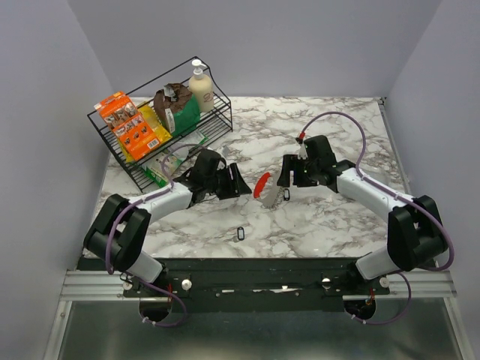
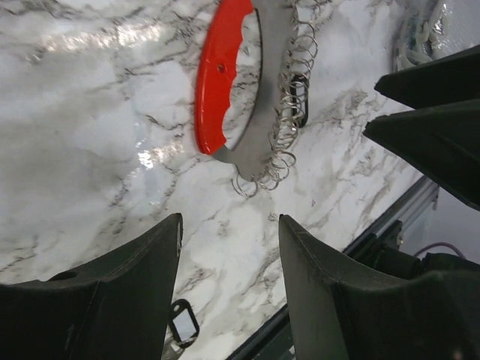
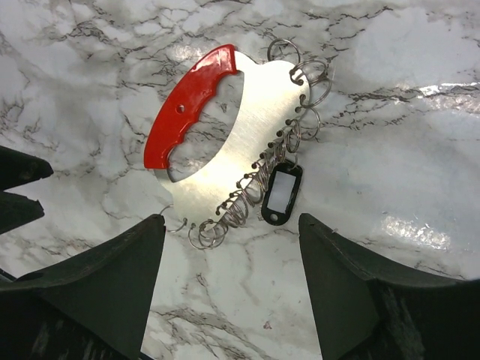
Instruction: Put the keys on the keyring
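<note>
Red-handled, silvery metal keyring [image 1: 266, 187] lies flat on the white marble worktop [image 1: 337, 225], in the centre of the top frame.
The left end effector [image 1: 238, 182] and the right end effector [image 1: 285, 180] stand on either side of it, both with fingers apart and empty. One small black oval key with a pale centre [image 3: 281, 193] touches its wire rings; the second black key [image 1: 241, 233] lies apart, lower in the frame.

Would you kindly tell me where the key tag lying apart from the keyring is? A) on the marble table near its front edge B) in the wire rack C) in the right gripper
A: the key tag lies on the marble table, nearer its front edge than the keyring.
</note>
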Controlling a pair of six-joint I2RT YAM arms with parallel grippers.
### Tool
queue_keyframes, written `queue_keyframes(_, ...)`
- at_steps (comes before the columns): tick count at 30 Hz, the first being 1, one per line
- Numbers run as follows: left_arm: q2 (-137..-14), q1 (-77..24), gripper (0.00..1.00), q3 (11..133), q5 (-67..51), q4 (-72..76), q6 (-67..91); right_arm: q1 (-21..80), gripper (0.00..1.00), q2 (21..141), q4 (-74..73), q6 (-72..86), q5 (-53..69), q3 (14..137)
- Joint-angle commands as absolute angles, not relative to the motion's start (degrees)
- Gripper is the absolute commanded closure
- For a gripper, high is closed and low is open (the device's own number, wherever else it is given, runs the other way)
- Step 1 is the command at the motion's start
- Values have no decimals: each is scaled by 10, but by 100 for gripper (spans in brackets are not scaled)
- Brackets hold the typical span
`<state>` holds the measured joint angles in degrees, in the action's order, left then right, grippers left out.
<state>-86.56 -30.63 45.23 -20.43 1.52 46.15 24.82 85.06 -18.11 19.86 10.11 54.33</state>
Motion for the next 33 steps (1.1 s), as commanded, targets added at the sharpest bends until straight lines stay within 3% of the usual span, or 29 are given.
queue_keyframes(1, -870, -341, 40, 432, -246, 46, 552, 252, 20, 850, -193, 196, 88, 540)
queue_keyframes(9, -947, -425, 44, 439, -209, 69, 661, 253, 20, 850, -191, 199, 88, 554)
queue_keyframes(14, -968, -435, 45, 402, -190, 167, 748, 253, 20, 840, -196, 196, 86, 550)
queue_keyframes(21, -975, -443, 45, 402, -134, 169, 787, 253, 20, 830, -197, 194, 86, 543)
queue_keyframes(33, -1018, -443, 53, 384, -119, 203, 830, 253, 19, 815, -206, 185, 75, 540)
